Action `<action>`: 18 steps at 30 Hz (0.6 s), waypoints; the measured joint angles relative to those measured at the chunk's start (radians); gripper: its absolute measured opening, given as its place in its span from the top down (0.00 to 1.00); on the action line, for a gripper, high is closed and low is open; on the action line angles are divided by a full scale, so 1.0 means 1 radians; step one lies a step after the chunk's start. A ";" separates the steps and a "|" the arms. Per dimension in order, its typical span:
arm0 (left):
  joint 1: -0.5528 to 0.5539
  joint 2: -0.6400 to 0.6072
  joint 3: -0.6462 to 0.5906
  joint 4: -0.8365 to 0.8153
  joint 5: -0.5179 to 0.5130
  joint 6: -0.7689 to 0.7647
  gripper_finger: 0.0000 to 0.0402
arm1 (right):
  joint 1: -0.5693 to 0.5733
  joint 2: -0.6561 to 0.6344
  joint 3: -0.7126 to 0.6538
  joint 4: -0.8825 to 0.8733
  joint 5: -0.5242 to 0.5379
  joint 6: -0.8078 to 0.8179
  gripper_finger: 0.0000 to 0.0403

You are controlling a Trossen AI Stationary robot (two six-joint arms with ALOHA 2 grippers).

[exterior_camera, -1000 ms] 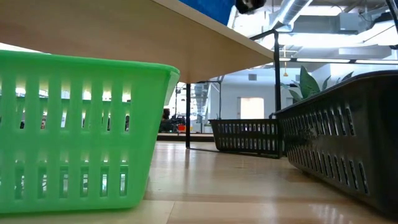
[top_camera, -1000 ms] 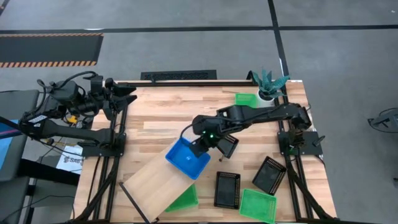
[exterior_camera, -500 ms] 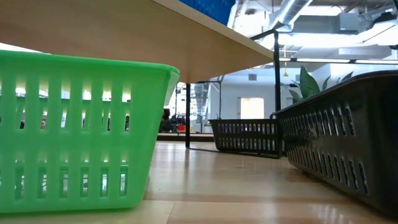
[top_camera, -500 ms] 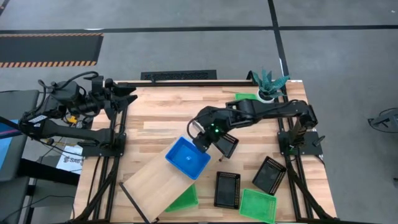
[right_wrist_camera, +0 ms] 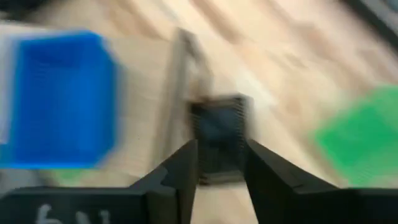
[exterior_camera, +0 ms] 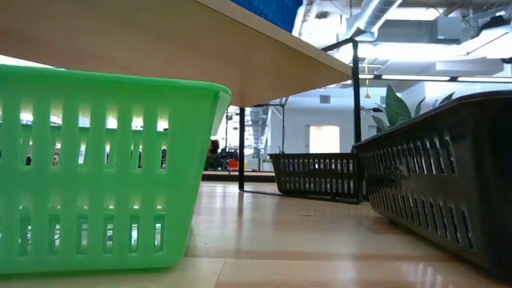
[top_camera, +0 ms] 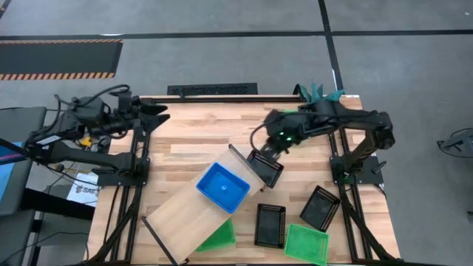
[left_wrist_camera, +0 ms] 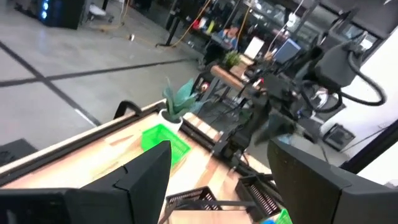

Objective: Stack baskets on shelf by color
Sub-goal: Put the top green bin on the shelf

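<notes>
Baskets scattered, one placed so far.

High view: shelf lies diagonally on the tabletop, with a blue basket sitting on its upper end (could be a nested stack, we cannot tell). The right gripper hangs over a black basket just beside that end of the shelf. Two more lie nearer the front, second black basket and third black basket, with a green basket next to them. Another green one, the tucked green basket, is partly under the plank. The left gripper waits at the table's left edge.

Low view: we see the shelf underside and legs, a bit of the blue basket, a green wall close up, black walls beyond, and plant leaves. No gripper.

Left wrist view: fingers are spread apart and hold nothing. A far green basket sits by the plant.

Right wrist view: fingers are apart and empty. The black basket shows between them, and it's too blurred to tell whether they touch it.

Handling, our judgement: these are light, thin, stiff plastic with slick perforated walls, so we'd pinch one long rim wall with one finger inside and one outside. A corner grip would likely twist. The far green basket probably goes next, placed beside the blue on the plank, and it may slide if nudged.
</notes>
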State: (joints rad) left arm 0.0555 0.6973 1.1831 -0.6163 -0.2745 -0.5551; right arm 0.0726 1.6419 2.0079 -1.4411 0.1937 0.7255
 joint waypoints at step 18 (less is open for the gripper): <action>0.068 0.132 -0.001 0.007 0.086 -0.056 0.37 | -0.301 -0.259 -0.793 0.327 -0.018 -0.421 0.44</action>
State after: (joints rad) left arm 0.1234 0.8290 1.1824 -0.6097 -0.1884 -0.6106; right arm -0.2287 1.3830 1.2151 -1.1139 0.1753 0.3047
